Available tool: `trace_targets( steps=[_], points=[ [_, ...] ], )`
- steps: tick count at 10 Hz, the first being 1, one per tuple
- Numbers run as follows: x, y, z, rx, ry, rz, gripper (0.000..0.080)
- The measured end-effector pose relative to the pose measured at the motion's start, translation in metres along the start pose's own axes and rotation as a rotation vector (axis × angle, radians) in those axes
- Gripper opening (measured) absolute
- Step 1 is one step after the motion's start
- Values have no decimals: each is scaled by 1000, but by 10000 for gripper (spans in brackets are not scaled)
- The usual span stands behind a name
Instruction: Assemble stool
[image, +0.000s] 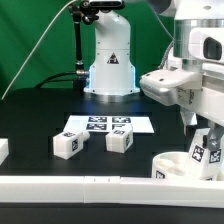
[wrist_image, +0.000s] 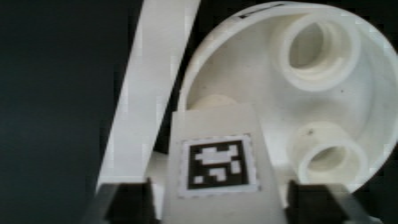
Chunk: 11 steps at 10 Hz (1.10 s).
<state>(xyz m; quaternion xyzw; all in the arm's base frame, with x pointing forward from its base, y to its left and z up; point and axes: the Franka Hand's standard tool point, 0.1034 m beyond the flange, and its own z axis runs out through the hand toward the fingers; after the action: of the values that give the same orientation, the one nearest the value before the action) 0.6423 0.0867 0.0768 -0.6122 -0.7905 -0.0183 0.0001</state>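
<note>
Gripping entry, stool set, one moment.

Item 1, gripper (image: 207, 150) (wrist_image: 222, 195): well to the exterior view's right of the marker board (image: 140, 123) and nearer the camera, pointing down. Jaws drawn in on a third leg standing in the seat. In the wrist view the two dark fingers (wrist_image: 125, 196) flank the tagged leg on either side, with no gap visible.

Item 2, seat (image: 180, 166) (wrist_image: 294, 90): thick round white disc, not held, with the tagged leg standing in it. The face with round sockets is turned to the wrist camera. It sits just beside the long white border bar (image: 90, 183) (wrist_image: 157, 80), which runs in front of the marker board. Whether the seat touches the bar cannot be told.

Item 3, first leg (image: 67, 143): short white tagged block on the dark table (image: 40, 115), just in front of the marker board's left end in the exterior view.

Item 4, second leg (image: 120, 140): same kind, just in front of the marker board's middle, apart from the first leg.

Item 5, white block (image: 3, 150): far to the marker board's left in the exterior view, cut off by the picture edge; kind not clear.

Item 6, robot base (image: 108, 65): behind the marker board.
</note>
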Motion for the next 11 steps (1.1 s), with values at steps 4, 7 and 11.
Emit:
trace_targets(
  steps=[4, 7, 11],
  points=[
    [-1, 0, 0, 0, 0, 46, 335],
    [-4, -3, 0, 16, 2, 275, 337],
    [-11, -7, 0, 20, 45, 722, 337]
  ],
)
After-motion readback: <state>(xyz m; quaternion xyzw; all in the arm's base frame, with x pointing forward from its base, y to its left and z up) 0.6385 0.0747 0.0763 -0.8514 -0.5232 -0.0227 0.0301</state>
